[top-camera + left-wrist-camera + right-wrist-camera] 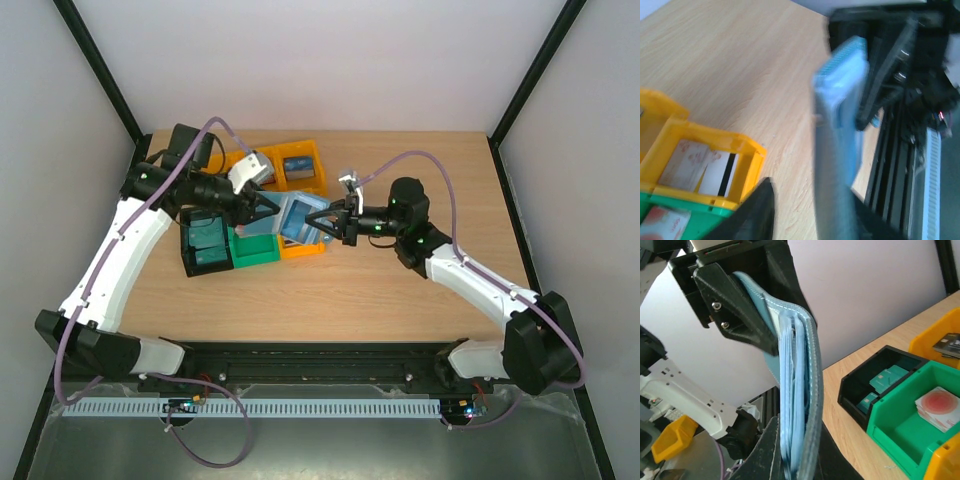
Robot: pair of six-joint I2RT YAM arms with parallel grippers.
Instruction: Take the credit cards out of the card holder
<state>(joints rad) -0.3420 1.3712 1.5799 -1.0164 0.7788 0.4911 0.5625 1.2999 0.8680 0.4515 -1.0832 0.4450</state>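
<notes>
Centrally, one card holder (300,218), right end effector (328,222) clamped on it, left end effector (266,212) slightly apart beside it

Orange bins (300,146), green bin (252,262), black bin (186,245)

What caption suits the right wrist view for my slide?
Right gripper shut on the card holder, with a green bin and black bin beyond.

card holder (300,215) 1 | orange bins (305,148) 4 | green bin (255,262) 1 | black bin (190,245) 1
</notes>
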